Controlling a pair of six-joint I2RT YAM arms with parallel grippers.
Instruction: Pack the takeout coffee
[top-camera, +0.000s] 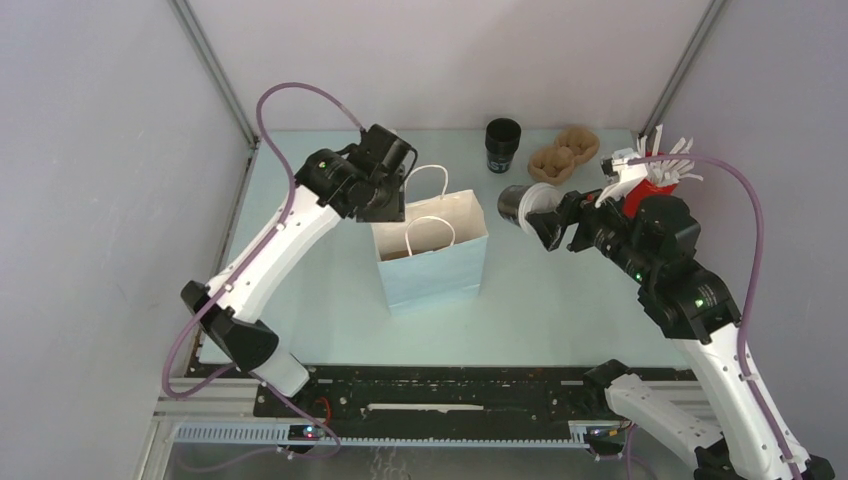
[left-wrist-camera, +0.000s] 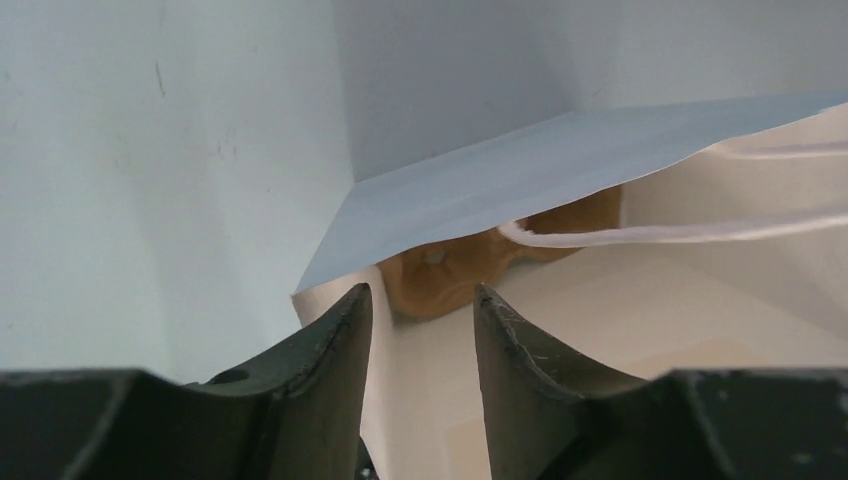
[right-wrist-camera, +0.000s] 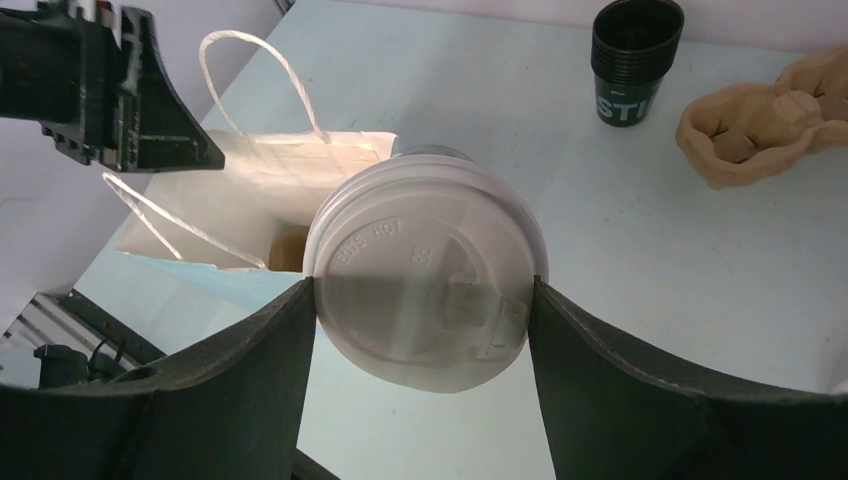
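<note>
— What's in the paper bag?
— It stands upright with its mouth open, and a brown cardboard carrier lies at the bottom. A second carrier sits on the table beyond the bag's right side, with a stack of black cups beside it.
— And the takeout coffee?
— Lidded and tipped on its side, just right of the bag's mouth. The right gripper clamps it by the lid's rim.
— The left gripper?
— Angled down at the bag's far left corner, jaws apart over the rim.

Open space separates takeout coffee from paper bag, 2 handles overhanging it.
</note>
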